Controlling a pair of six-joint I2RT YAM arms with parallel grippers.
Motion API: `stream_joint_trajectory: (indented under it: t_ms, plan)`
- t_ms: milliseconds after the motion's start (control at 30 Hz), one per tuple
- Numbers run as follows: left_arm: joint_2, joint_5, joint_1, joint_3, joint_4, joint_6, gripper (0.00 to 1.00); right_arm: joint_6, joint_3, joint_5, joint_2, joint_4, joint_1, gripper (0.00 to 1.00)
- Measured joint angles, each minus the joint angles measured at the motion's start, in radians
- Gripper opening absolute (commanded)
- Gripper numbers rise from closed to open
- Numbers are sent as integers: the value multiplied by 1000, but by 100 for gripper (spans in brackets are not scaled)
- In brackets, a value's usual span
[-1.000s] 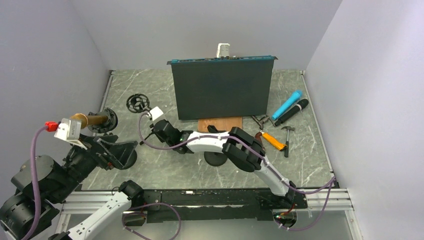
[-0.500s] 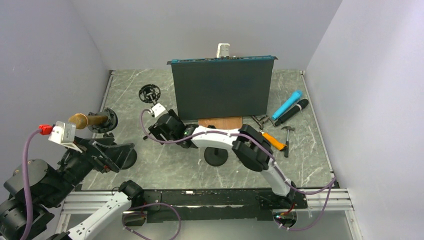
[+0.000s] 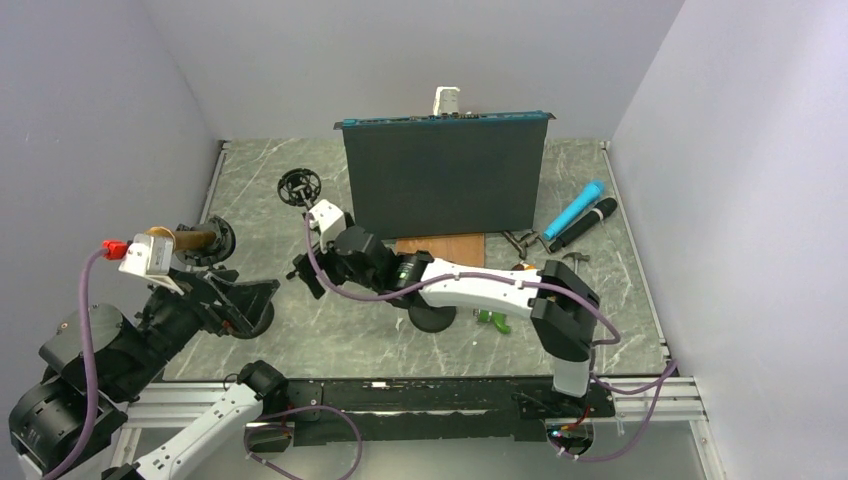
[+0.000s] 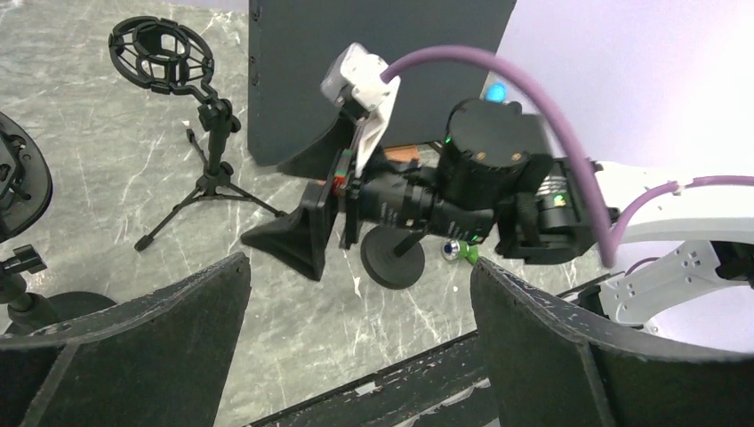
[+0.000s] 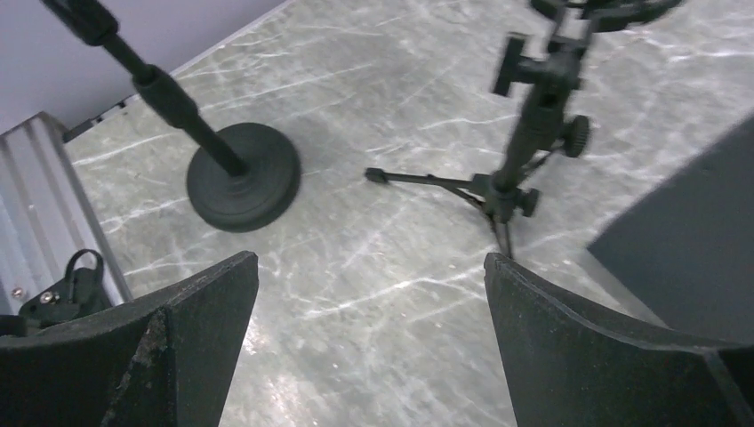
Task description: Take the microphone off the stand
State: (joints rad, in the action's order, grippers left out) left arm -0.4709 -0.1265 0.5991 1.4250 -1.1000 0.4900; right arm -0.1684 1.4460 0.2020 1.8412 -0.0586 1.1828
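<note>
A golden-brown microphone (image 3: 178,240) lies level in the black shock mount (image 3: 213,240) of a round-based stand (image 5: 242,173) at the table's left. Part of that mount (image 4: 16,182) shows at the left wrist view's left edge; the microphone itself is out of that view. My left gripper (image 3: 250,300) hangs open just in front of and below the mount, nothing between its fingers (image 4: 169,329). My right gripper (image 3: 305,272) reaches in from the right, open and empty, between the microphone's stand and a small tripod stand (image 3: 298,187). In the right wrist view its fingers (image 5: 204,311) frame bare table.
The tripod stand (image 5: 525,133) carries an empty shock mount (image 4: 162,55). A dark upright panel (image 3: 445,180) stands at the back centre. A second round base (image 3: 432,315) sits mid-table, a green item (image 3: 492,320) beside it. Blue (image 3: 575,208) and black (image 3: 585,225) microphones, a hammer and tools lie at right.
My right gripper has opened and let go of the tripod stand, which now stands upright further back. The right arm's elbow swung right. The left arm shifted slightly.
</note>
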Motion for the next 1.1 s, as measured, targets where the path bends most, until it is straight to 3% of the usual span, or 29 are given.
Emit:
stream_joint_trajectory:
  t_ms: [167, 433, 700, 800, 1100]
  plan:
    - [4, -10, 0, 14, -5, 0, 96, -1, 29, -51, 108, -77, 50, 100]
    - [39, -6, 0, 63, -41, 1, 97, 8, 257, -75, 375, -198, 180, 99]
    - [53, 4, 0, 99, -85, 1, 97, 54, 423, -24, 540, -287, 171, 95]
    - [60, 20, 0, 98, -97, 2, 97, 87, 510, -15, 612, -291, 164, 89]
    - [69, 40, 0, 114, -115, 2, 97, 190, 715, 10, 789, -290, 161, 58]
